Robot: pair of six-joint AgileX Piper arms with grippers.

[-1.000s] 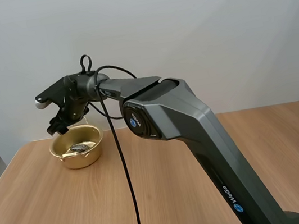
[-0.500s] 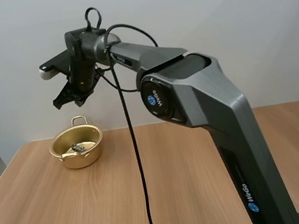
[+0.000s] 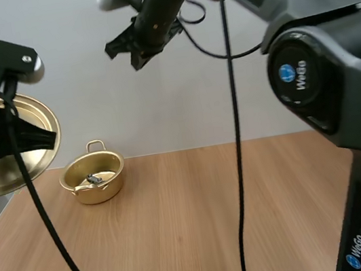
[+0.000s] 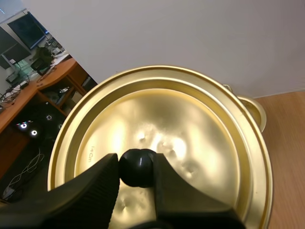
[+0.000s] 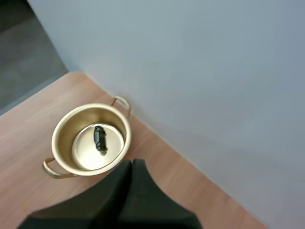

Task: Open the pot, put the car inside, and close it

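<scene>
Hidden by the lid: in the left wrist view the gold lid (image 4: 195,114) covers nearly all of the pot (image 5: 62,138). Just a sliver of rim and one loop handle peek past its edge.
Cut off: in the high view the lid runs out past the picture's edge, and the left arm's dark body crosses in front of it, so only part of its disc shows.
Hard to make out: the car (image 5: 100,139) is a small dark shape. Its details are too small to tell.
Car's place: it lies inside the open pot, on the floor near the middle, clear of the walls.
Pot: it stands upright and uncovered on the wooden table (image 3: 201,221), close to the pale wall, with both loop handles showing from the right wrist view.
Left gripper (image 4: 137,168): its fingers pinch the lid's black knob (image 4: 138,160) between them. The lid hangs tilted in the air, to the left of the pot, above it and well apart from it.
Right gripper (image 5: 131,167): its fingers are pressed together into one dark wedge, holding nothing. It is raised high against the wall, well above the pot.
In the way: nothing lies between the lid and the pot's mouth, and the right arm reaches across well above the table.
</scene>
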